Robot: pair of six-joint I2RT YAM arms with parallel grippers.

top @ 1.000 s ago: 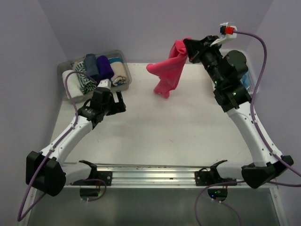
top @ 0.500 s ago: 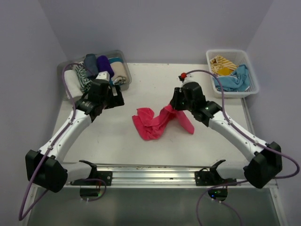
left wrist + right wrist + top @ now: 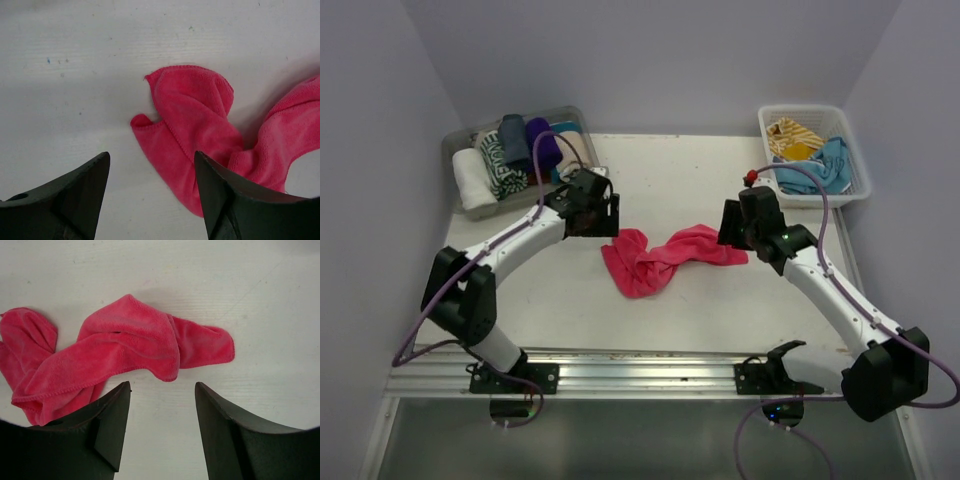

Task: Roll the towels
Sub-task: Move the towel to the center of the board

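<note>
Plainly, we see our left gripper [image 3: 151, 161] and right gripper [image 3: 162, 388] both partly open and empty, hovering over the crumpled hot pink towel [image 3: 655, 262] (lying on the white table [image 3: 720, 305]).

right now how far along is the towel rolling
Done: several rolled towels sit in the clear tray. In hand: the pink towel lies crumpled between the open left gripper and right gripper, held by neither. Left: flatten and roll it, then the blue and yellow towels in the white basket.
</note>
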